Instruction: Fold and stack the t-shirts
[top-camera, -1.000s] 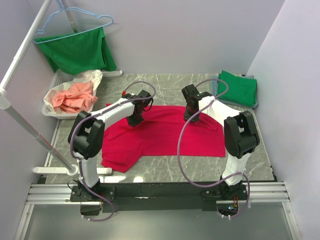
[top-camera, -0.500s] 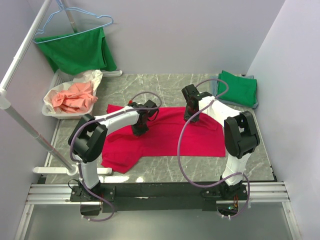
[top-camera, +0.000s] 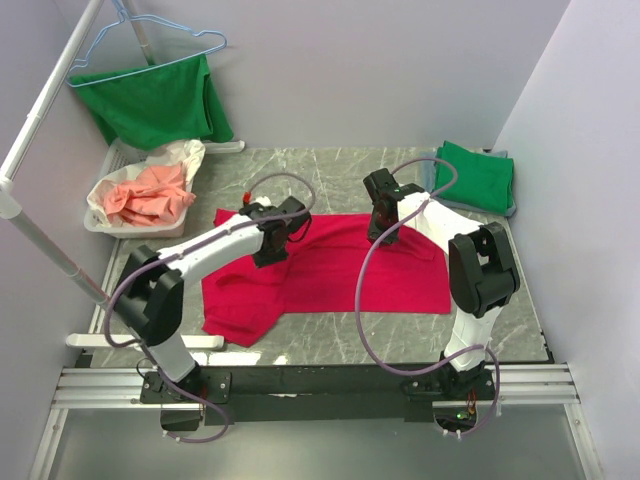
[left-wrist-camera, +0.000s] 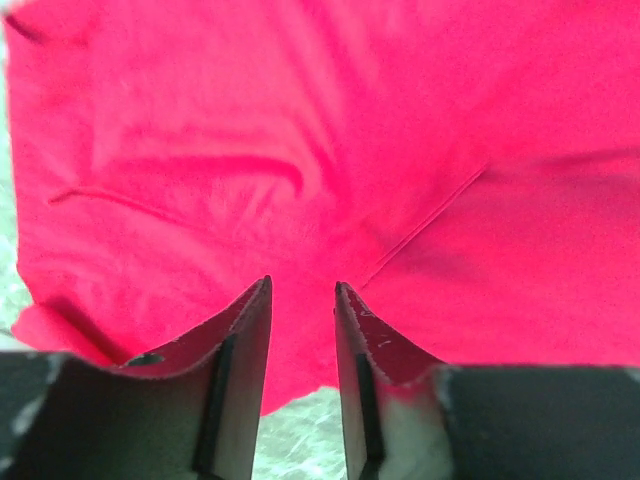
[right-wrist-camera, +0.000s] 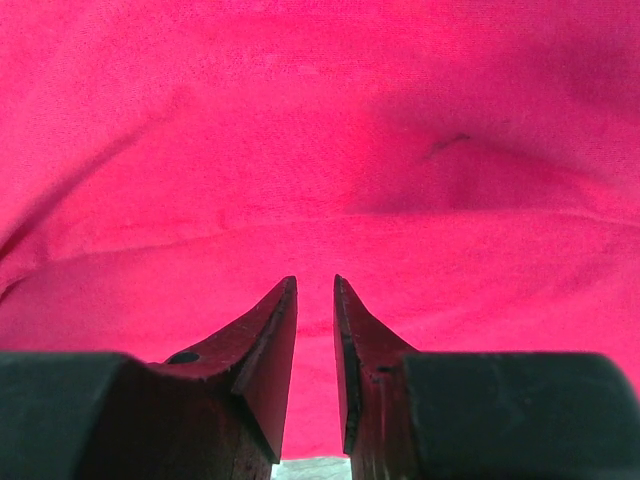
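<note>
T-shirt (top-camera: 330, 270), red, spread mostly flat on the desk (top-camera: 330, 170), with both arms over its far half.
Left gripper (left-wrist-camera: 302, 285) hangs above the cloth left of centre, jaws slightly parted with nothing between them. Right gripper (right-wrist-camera: 316, 280) sits near the far hem, jaws almost together; whether cloth is pinched cannot be told. Folded green t-shirt (top-camera: 478, 178) lies at the far right corner.

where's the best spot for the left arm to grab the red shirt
Pinch the far edge of the red shirt near its left corner, coming straight down from above. It lies spread flat on the table, so only an edge gives the fingers something to close on. The left gripper is close to that edge.
</note>
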